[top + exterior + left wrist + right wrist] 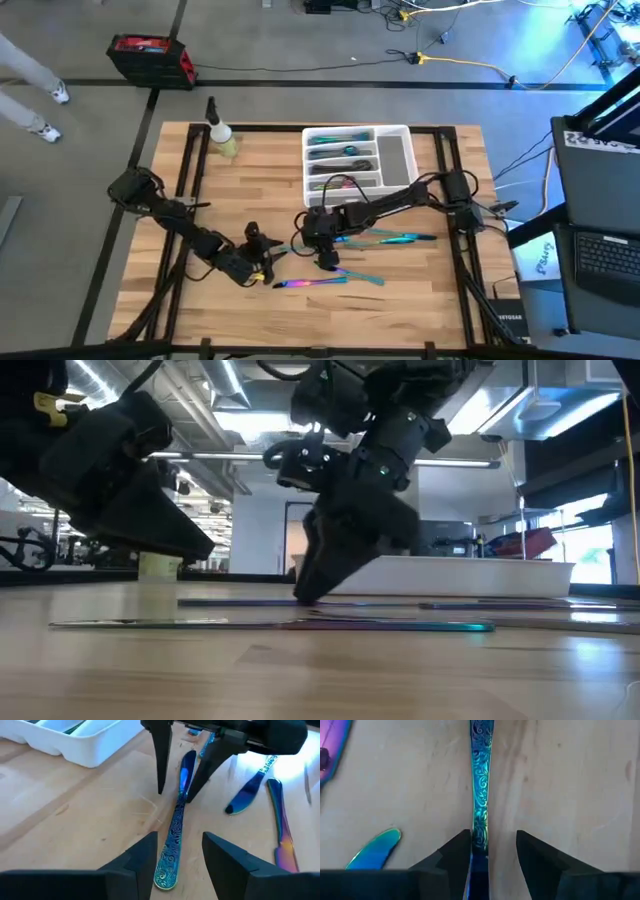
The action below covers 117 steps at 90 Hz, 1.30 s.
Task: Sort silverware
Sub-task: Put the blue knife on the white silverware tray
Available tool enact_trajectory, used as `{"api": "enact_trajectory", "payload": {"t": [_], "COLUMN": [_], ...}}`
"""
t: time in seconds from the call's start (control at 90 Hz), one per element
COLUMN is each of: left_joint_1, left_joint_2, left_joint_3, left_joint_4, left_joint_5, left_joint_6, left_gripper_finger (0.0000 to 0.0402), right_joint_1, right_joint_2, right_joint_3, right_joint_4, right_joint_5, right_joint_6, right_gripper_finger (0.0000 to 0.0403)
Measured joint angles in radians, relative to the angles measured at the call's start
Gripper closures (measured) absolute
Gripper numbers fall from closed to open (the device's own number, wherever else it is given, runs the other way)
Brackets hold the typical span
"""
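Silverware was scattered in a loose bunch toward the front middle of the desk, all that rainbow teal-purple finish. A few more pieces already sat in the white tray at the back edge, a bit right of centre.

The right gripper was down at the tabletop, coming in from the right side. Its fingers were apart and straddled one blue engraved utensil, one finger on each side of the handle; the right wrist view showed the handle running right between them, closer to one finger. I couldn't tell if they were actually touching it. Another blue piece lay just beside, plus a purple one off at the edge of that view.

The left gripper hovered near the same utensil from the other end, jaws also spread, with the butt of the handle between its fingertips. So both pincers were crowded around one item, pretty much nose to nose.

More pieces lay near the right gripper: a couple toward the right edge and a knife-like one next to a pinkish handle.

A small spray bottle of yellowish liquid stood at the back left, well apart from the action.
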Motion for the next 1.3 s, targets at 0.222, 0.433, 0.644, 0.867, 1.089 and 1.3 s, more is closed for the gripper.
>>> {"api": "enact_trajectory", "payload": {"t": [0.222, 0.433, 0.644, 0.867, 1.089, 1.3], "left_joint_1": [0.000, 0.000, 0.000, 0.000, 0.000, 0.000], "left_joint_2": [0.000, 0.000, 0.000, 0.000, 0.000, 0.000], "left_joint_3": [0.000, 0.000, 0.000, 0.000, 0.000, 0.000], "left_joint_4": [-0.005, -0.006, -0.007, -0.008, -0.008, -0.008], "left_joint_5": [0.000, 0.000, 0.000, 0.000, 0.000, 0.001], "left_joint_6": [0.038, 0.037, 0.036, 0.035, 0.031, 0.024], "left_gripper_finger": [0.0259, 0.0259, 0.0259, 0.0259, 0.0259, 0.0259], "right_joint_1": [-0.001, 0.000, 0.019, 0.026, 0.027, 0.026], "right_joint_2": [0.007, 0.007, 0.008, 0.008, 0.011, 0.014], "right_joint_3": [0.003, 0.007, 0.008, 0.009, 0.041, 0.105], "right_joint_4": [-0.027, -0.037, -0.042, -0.061, -0.115, -0.220], "right_joint_5": [-0.034, -0.042, -0.033, -0.023, 0.009, 0.028], "right_joint_6": [0.007, 0.006, -0.007, 0.000, 0.021, 0.031], "right_gripper_finger": [0.0259, 0.0294, 0.0335, 0.0338, 0.0338, 0.0338]}}
